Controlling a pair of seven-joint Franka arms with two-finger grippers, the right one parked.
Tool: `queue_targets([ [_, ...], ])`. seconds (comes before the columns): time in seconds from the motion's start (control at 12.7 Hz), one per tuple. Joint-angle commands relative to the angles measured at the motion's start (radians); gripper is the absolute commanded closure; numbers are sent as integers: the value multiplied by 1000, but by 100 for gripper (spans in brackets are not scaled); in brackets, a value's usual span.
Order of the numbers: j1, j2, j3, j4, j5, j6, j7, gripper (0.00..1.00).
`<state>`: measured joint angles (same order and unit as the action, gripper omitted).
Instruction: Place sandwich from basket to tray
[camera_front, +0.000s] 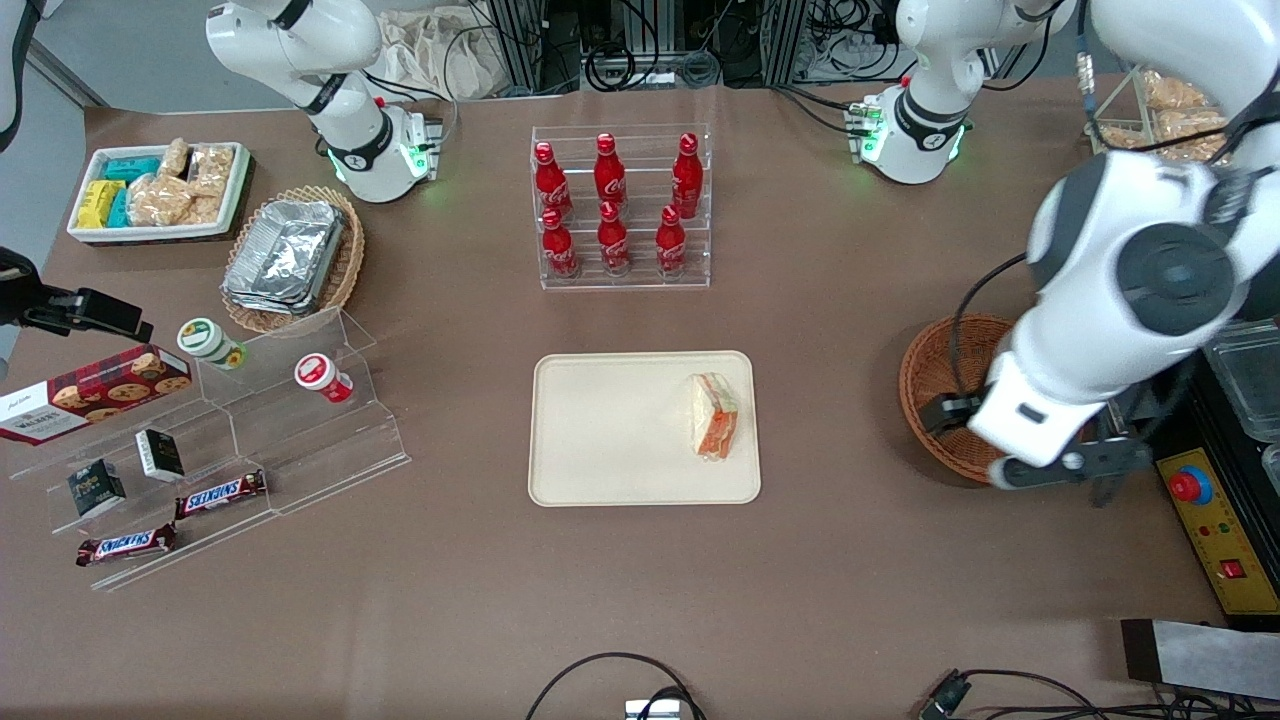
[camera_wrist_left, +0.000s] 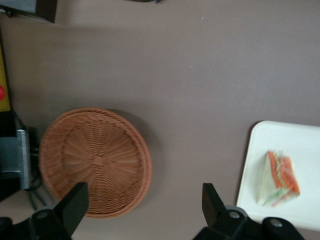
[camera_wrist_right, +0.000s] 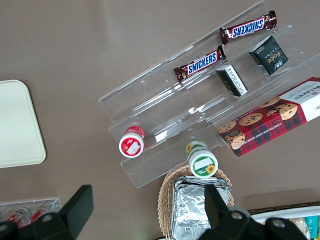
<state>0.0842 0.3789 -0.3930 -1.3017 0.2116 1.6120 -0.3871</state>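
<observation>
sandwich on the tray, end effector open above the basket

the sandwich (camera_front: 714, 415) lay on the tray (camera_front: 600, 430), on the part of the tray toward the working arm's end of the bench (camera_front: 800, 580), with its orange and pale green filling showing through the clear wrap. in the left wrist view the sandwich (camera_wrist_left: 279, 178) sat just inside the tray (camera_wrist_left: 300, 140) rim, apart from the basket (camera_wrist_left: 95, 162).

the basket (camera_front: 930, 380) stood on the bench well apart from the tray, toward the working arm's end, and the left wrist view showed nothing inside its woven bowl. the left arm reached over it, covering much of it in the front view.

the end effector (camera_wrist_left: 145, 205) hung above the bench over the basket's edge, its two fingers (camera_wrist_left: 75, 202) spread wide apart with nothing between them. in the front view the end effector (camera_front: 1075, 470) was high above the basket's rim, mostly covered by the arm's white wrist.

farther from the front camera than the tray stood a clear rack of red bottles (camera_front: 612, 205). toward the parked arm's end lay an oval wicker basket of foil containers (camera_front: 290, 255), a white bin of snack packets (camera_front: 160, 190), and a clear stepped stand (camera_front: 240, 440) with two snickers bars (camera_front: 220, 493), a cookie box (camera_front: 95, 392) and two small cups (camera_front: 322, 377).
</observation>
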Motion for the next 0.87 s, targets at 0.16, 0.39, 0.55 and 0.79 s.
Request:
queue_targets([
  [0.16, -24, -123, 143, -28, -72, -76, 293, 0],
  [0.39, -85, -196, 259, -57, -107, -107, 367, 0],
  [0.55, -98, -253, 295, -94, -107, -132, 427, 0],
  [0.79, -100, -327, 295, -126, -109, -191, 455, 0],
])
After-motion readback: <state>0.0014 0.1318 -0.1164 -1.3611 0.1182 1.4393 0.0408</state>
